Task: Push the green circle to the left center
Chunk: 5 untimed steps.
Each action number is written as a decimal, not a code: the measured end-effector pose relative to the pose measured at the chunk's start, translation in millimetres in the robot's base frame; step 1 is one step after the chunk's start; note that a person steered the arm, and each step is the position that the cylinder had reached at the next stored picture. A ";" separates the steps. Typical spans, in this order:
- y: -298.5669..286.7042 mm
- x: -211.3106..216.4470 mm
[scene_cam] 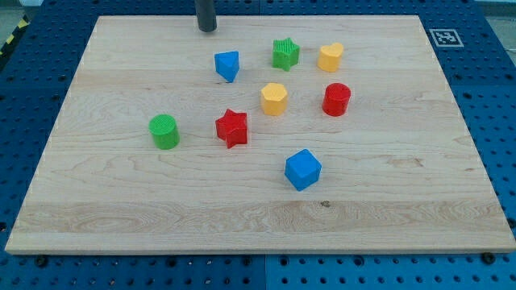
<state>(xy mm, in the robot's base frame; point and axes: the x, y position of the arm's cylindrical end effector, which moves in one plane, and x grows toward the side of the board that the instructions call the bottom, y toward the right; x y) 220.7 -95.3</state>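
Nearest the frame's bottom sits a blue plastic cube (303,169). Left of centre, the green ribbed cylinder (164,131) waits untouched; my tip (207,29), a bare rod with no jaws, hangs low near the board's far edge, so approach comes next: reach its right side and push left.

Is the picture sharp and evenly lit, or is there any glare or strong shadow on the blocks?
Camera view: sharp and evenly lit, no glare on the wooden board; the green round block and blue cube cast only faint shadows; my tip is in focus.
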 end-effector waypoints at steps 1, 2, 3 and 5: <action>0.3 0.4; 13.0 1.9; 20.8 10.4; 25.2 17.8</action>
<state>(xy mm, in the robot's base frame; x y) 238.5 -70.1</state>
